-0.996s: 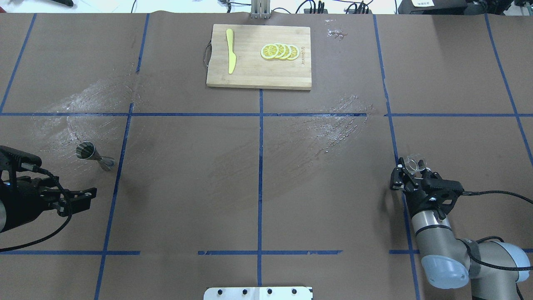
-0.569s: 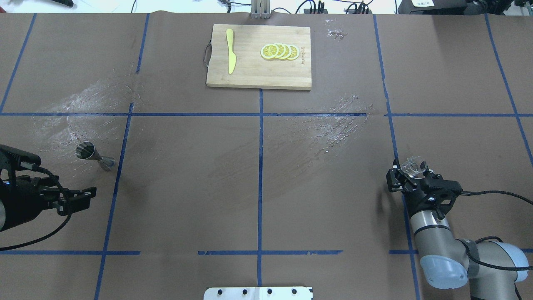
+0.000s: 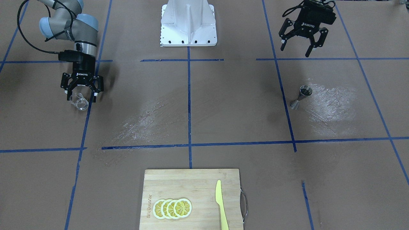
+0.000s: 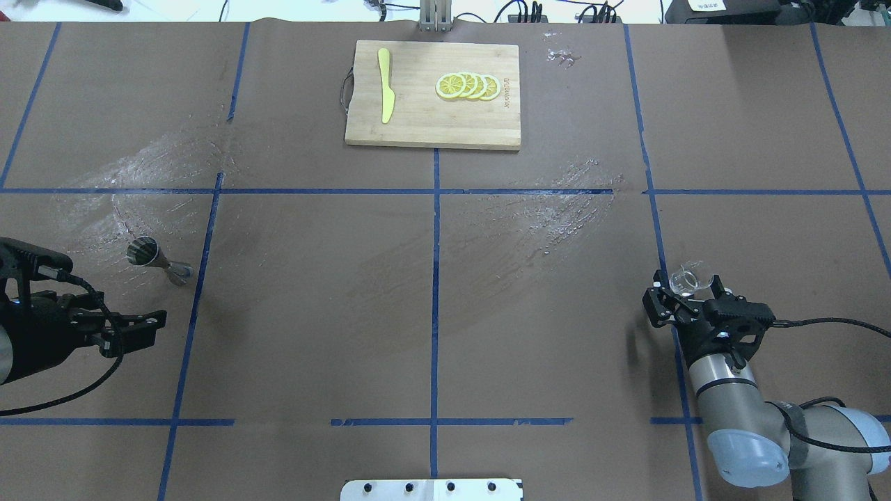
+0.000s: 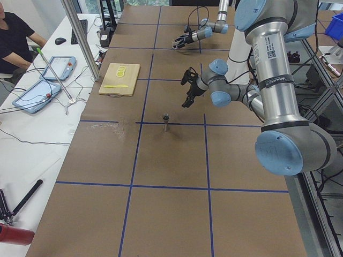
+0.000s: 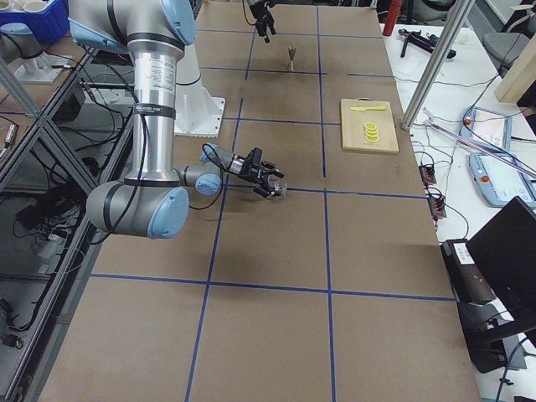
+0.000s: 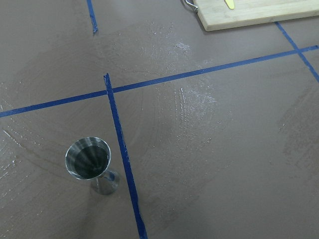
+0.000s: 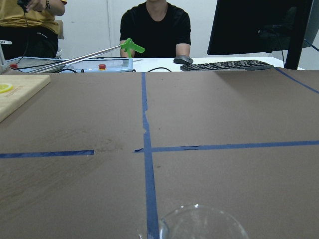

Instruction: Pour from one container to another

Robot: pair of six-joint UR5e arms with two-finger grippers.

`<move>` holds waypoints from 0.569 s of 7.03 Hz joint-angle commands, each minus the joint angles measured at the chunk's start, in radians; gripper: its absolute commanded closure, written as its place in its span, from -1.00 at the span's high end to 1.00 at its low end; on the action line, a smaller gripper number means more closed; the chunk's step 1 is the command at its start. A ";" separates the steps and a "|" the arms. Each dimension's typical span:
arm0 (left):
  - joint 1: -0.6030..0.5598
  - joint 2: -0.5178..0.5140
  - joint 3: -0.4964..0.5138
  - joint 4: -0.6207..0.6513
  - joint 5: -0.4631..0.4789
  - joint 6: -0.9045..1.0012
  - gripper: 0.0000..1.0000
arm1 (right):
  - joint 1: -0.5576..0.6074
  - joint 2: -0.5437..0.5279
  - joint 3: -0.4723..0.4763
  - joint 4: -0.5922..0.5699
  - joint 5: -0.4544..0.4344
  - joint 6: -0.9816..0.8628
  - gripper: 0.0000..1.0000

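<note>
Glass [image 4: 686, 280], rim cut off at the wrist view's bottom, sits between the right tool's [image 4: 684, 292] parted fingers.

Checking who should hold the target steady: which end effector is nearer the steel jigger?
Left. The left end effector hangs open just robot-side of the steel jigger. The right end effector is across the table at the clear glass.

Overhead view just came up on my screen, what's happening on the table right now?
The right gripper is at the clear glass, fingers on either side of it, low over the table; whether it has closed on it is hard to tell. The steel jigger stands upright far across the table, near the open left gripper, which holds nothing. No pouring yet. A cutting board with lemon slices and a yellow knife sits at the far edge.
</note>
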 commanded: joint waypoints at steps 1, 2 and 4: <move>-0.031 -0.009 -0.006 0.004 -0.046 0.001 1.00 | -0.036 -0.118 0.176 -0.002 0.082 -0.031 1.00; -0.068 -0.030 -0.008 0.021 -0.093 0.024 1.00 | -0.061 -0.211 0.233 -0.002 0.127 -0.031 1.00; -0.135 -0.099 -0.018 0.141 -0.173 0.087 1.00 | -0.105 -0.298 0.336 -0.029 0.315 -0.034 1.00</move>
